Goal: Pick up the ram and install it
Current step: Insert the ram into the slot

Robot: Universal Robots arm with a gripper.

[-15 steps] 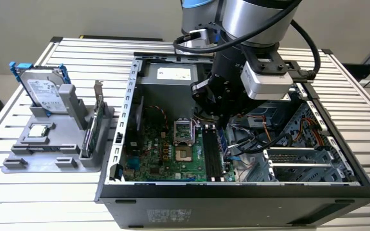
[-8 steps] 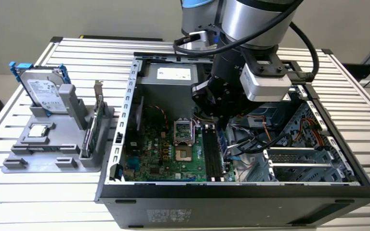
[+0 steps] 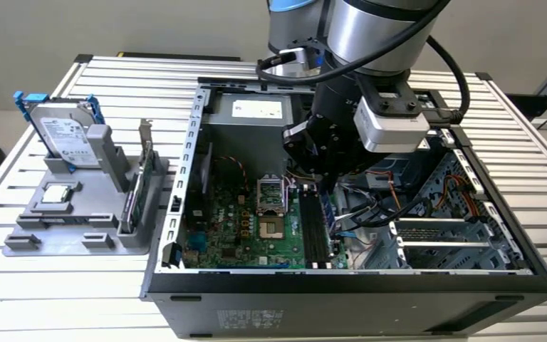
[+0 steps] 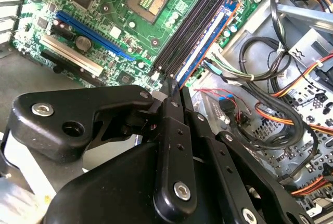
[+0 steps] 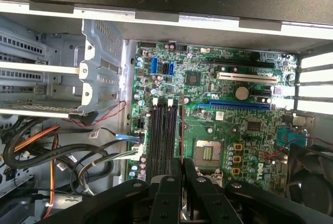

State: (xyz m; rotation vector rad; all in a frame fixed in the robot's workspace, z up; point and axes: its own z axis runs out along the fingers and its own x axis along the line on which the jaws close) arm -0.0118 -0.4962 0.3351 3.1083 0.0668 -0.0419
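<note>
Gripper (image 5: 182, 162) closed on the ram (image 5: 182, 125), held edge-down inside the case (image 3: 350, 288), parallel to and just above the black slots (image 5: 162, 130); sound seating, in my judgement, requires the edge level, centred over one slot, pressed straight down.

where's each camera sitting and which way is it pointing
exterior view: off the arm, above, looking down into the open computer case; the arm reaches in.
first wrist view: on the wrist, looking along the fingers at the motherboard.
second wrist view: on the wrist too, from another angle, same fingers and motherboard.
shared: both wrist views show the ram gripped between the fingers.
</note>
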